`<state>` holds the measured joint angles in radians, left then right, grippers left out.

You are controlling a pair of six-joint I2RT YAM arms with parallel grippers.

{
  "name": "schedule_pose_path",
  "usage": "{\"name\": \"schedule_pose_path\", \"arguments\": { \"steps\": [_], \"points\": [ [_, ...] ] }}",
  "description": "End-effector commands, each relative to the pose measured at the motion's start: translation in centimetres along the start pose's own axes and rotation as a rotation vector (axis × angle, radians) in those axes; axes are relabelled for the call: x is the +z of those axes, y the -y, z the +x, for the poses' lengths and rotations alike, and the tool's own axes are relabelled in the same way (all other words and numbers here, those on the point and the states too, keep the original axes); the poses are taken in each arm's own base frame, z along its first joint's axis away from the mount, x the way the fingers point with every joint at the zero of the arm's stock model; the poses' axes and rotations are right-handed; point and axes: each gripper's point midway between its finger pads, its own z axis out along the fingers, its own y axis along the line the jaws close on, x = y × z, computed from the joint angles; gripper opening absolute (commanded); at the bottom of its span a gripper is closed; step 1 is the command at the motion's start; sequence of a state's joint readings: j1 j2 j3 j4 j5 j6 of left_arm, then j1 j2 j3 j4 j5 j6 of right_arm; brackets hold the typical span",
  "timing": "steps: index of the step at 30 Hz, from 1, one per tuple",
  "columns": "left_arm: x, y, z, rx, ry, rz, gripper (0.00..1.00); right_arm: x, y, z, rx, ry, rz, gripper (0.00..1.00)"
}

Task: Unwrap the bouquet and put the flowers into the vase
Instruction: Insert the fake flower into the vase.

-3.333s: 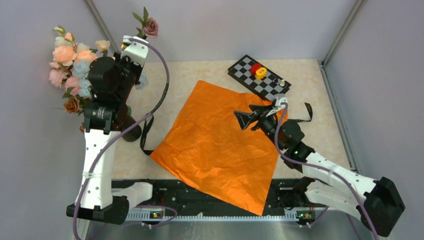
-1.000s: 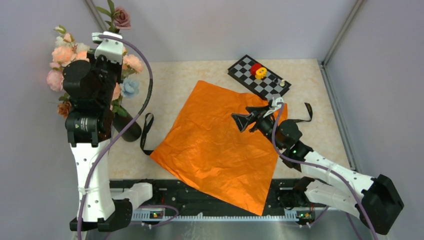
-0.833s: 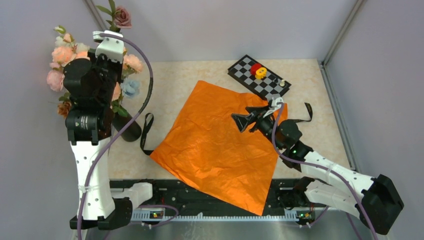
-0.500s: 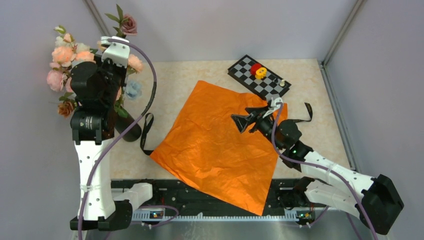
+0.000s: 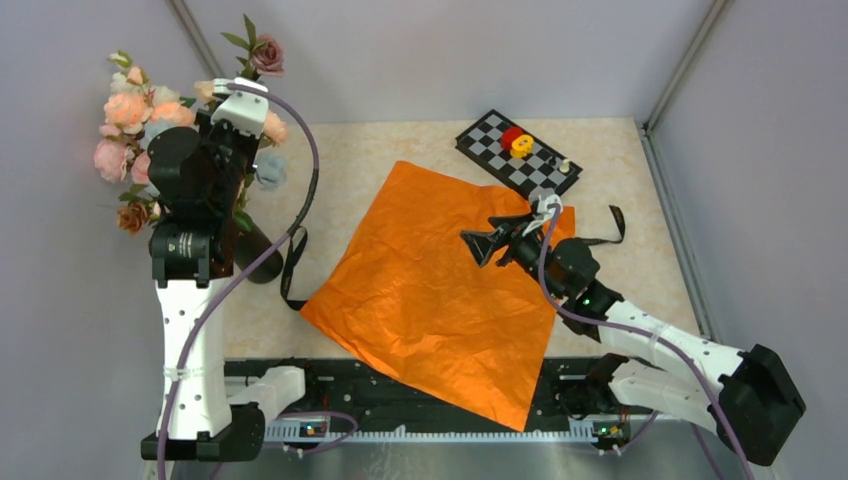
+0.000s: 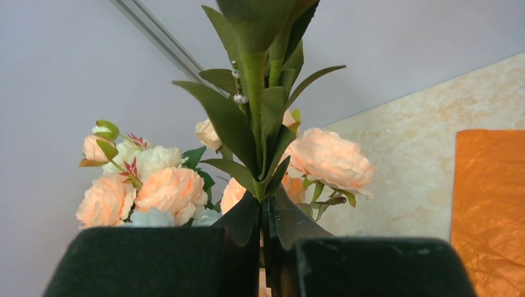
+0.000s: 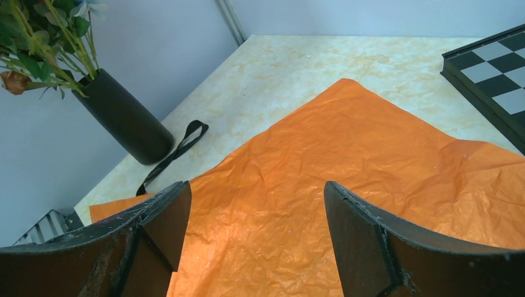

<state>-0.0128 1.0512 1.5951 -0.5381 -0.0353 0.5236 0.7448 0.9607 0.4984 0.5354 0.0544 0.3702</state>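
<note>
Pastel artificial flowers (image 5: 125, 110) fill the black cylindrical vase (image 7: 127, 120), far left. Only the left wrist view shows the left gripper (image 6: 266, 213) pinching a green leafy stem (image 6: 254, 80). The right gripper (image 7: 255, 192) gapes empty over crinkled orange paper (image 7: 347, 161).

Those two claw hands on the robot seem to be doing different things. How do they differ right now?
The left gripper is shut, pinching a leafy flower stem; the right gripper is open and holds nothing. The left one is raised high by the flowers in the vase, while the right one is held lower, well above the orange paper. Both are black, two-fingered claws.
</note>
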Motion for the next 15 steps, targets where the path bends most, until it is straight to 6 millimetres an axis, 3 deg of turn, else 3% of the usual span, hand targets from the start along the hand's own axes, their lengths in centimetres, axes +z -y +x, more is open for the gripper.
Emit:
{"name": "schedule_pose_path", "arguments": {
  "steps": [1, 15],
  "points": [
    [-0.25, -1.29, -4.39, 0.014, 0.155, -0.013, 0.00, 0.70, -1.14, -3.00, 0.007, 0.078, -0.036, 0.80],
    [-0.05, -1.57, -5.30, 0.045, 0.183, -0.014, 0.00, 0.68, -1.02, -2.79, 0.006, 0.072, -0.033, 0.80]
  ]
}}
